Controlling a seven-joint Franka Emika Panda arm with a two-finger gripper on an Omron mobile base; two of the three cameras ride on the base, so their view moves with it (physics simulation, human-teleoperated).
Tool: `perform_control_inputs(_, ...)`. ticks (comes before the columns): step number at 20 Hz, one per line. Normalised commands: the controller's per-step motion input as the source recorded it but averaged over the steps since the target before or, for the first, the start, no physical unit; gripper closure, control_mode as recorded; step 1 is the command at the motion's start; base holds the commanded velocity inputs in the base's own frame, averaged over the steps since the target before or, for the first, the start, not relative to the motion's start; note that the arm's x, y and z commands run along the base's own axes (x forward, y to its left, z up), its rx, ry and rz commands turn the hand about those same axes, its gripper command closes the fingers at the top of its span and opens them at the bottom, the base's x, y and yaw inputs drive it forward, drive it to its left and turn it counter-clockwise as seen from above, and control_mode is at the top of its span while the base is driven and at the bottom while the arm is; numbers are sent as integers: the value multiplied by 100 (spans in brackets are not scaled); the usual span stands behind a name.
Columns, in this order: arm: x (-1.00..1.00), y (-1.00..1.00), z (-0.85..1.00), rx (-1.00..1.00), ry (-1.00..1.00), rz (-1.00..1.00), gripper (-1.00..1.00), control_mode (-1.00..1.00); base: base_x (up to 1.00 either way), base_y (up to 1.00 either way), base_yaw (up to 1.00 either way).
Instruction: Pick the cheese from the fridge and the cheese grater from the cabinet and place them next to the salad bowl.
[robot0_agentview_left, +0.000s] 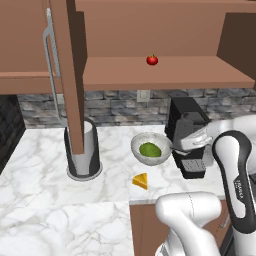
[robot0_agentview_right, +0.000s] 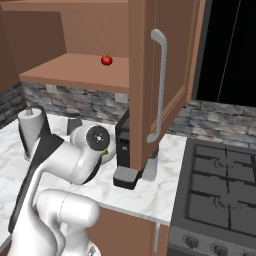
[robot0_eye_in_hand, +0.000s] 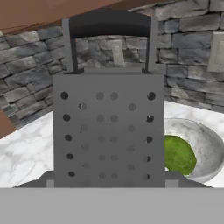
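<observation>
The grater (robot0_eye_in_hand: 108, 127) is seen close before the hand, upright, beside the bowl (robot0_eye_in_hand: 205, 148) and above the bench (robot0_eye_in_hand: 26, 148). It is judged stiff, light metal, slippery-faced; the body sides are best gripped. The claw's state cannot be told. The cheese (robot0_agentview_left: 141, 181) lies near the bowl. No writing is legible.

A small red tomato (robot0_agentview_left: 152, 60) sits on the open wooden shelf. A tall grey cylinder (robot0_agentview_left: 84, 150) stands upright on the white marble counter (robot0_agentview_left: 40, 200). A black coffee machine (robot0_agentview_right: 127, 150) stands against the stone backsplash (robot0_agentview_left: 115, 105). A black stove (robot0_agentview_right: 220, 200) adjoins the counter.
</observation>
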Motion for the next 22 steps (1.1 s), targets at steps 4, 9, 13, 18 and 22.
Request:
perform_control_inputs(4,-9,-7,-32,0,0,0,100,-100,0,0,0)
perform_control_inputs(9,-8,-2,-32,0,0,0,100,-100,0,0,0)
perform_control_inputs(13,-5,0,-32,0,0,0,100,-100,0,0,0)
perform_control_inputs(18,-6,0,-33,0,0,0,100,-100,0,0,0)
perform_control_inputs(22,-3,0,-30,0,2,0,100,-100,0,0,0)
